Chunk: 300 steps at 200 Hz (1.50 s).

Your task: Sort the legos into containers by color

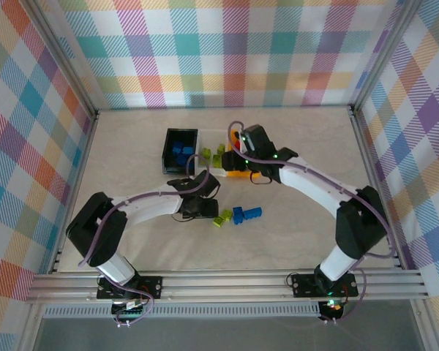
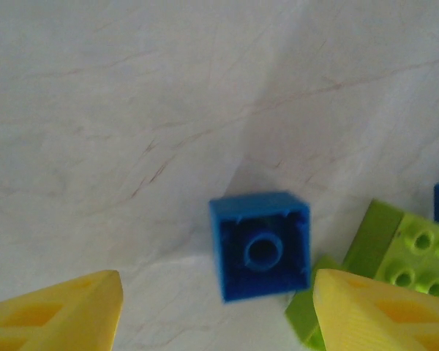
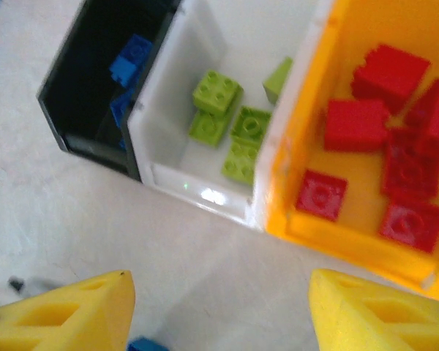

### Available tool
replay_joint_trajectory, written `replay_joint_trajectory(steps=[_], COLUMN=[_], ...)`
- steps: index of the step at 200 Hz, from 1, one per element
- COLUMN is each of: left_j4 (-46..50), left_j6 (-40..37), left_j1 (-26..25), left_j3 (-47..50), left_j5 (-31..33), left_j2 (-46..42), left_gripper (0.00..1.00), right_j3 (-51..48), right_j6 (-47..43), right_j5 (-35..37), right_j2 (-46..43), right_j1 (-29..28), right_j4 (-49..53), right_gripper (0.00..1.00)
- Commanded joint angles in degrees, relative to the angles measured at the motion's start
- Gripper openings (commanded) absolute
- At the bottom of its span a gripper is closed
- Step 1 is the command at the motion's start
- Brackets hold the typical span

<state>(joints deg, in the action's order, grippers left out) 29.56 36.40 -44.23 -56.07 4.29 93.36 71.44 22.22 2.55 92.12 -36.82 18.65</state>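
The main risk is sitting at the left tool (image 2: pixel 218 292). The blue brick (image 2: pixel 260 245) is lying hollow side up on the surface (image 2: pixel 132 110) between the jaws. It is much closer to one finger (image 2: pixel 373 307) than to the other and is turned slightly askew to both. If the jaws shut from here, the near finger is likely to reach it first and push or spin it rather than pinch it squarely. A lime brick (image 2: pixel 413 252) is lying just beside that same finger, with another lime piece (image 2: pixel 307 314) right at its tip. Either could be nudged aside or caught in the pinch along with the blue one, and would then be heading for the wrong bin.

The left tool is standing parted and holding nothing, low over the surface and pointing down at the brick. Its arm is reaching forward and inward from its base.

The right tool (image 3: pixel 221 281) is also released and empty, hovering above bare surface. Just ahead of it are the black bin (image 3: pixel 66 110) with blue bricks, the white bin (image 3: pixel 205 186) with lime ones and the orange bin (image 3: pixel 307 219) with red ones. Its arm is arching in toward that row.
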Motion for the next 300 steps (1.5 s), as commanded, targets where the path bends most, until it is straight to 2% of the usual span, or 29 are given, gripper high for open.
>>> replay_joint_trajectory(steps=[1,42,62,102,129,164,184,231,282,293,300], left_j4=[-1.9,-1.4,-0.9,2.4,4.2,6.9,7.2,6.7,11.1,12.1,12.7], left_j6=[0.2,0.1,0.4,1.9,2.1,-0.3,-2.3,-4.5,-5.4,-5.3,-5.3], left_j1=[-0.5,-0.6,-0.8,-0.8,0.5,8.0,12.6,20.1,23.3,23.6,23.7], left_j3=[-2.4,-3.6,-3.4,-2.9,-2.0,-5.2,-10.0,-24.7,-41.8,-44.2,-45.6], left_j5=[0.2,0.7,1.1,4.6,7.2,8.6,10.3,14.0,14.8,14.4,14.2], left_j2=[2.4,7.3,8.2,3.3,-1.0,-5.9,-5.0,7.0,22.8,25.3,26.5], left_gripper=[0.68,0.56,0.46,0.31,0.28,0.28,0.29,0.29,0.29,0.33,0.40], right_j3=[-5.2,-11.0,-12.3,-13.3,-14.1,-14.7,-15.2,-15.9,-17.8,-18.3,-18.4], right_j6=[1.5,1.9,2.1,2.3,2.7,3.4,3.5,4.0,4.1,4.0,3.8], right_j5=[-0.2,1.1,1.2,1.7,1.4,1.0,1.0,1.6,0.6,-0.2,-1.0], right_j2=[-4.5,-9.7,-11.0,-12.5,-12.8,-13.1,-13.4,-14.1,-16.7,-17.6,-18.0], right_j1=[-0.4,-0.2,0.3,0.6,0.6,0.6,0.6,0.6,0.6,0.6,0.6], right_j4=[-3.3,-3.4,-3.4,-3.5,-3.8,-4.2,-4.4,-3.8,-2.2,-1.6,-0.9], right_gripper=[0.64,0.64,0.65,0.65,0.65,0.65,0.65,0.67,0.70,0.71,0.72])
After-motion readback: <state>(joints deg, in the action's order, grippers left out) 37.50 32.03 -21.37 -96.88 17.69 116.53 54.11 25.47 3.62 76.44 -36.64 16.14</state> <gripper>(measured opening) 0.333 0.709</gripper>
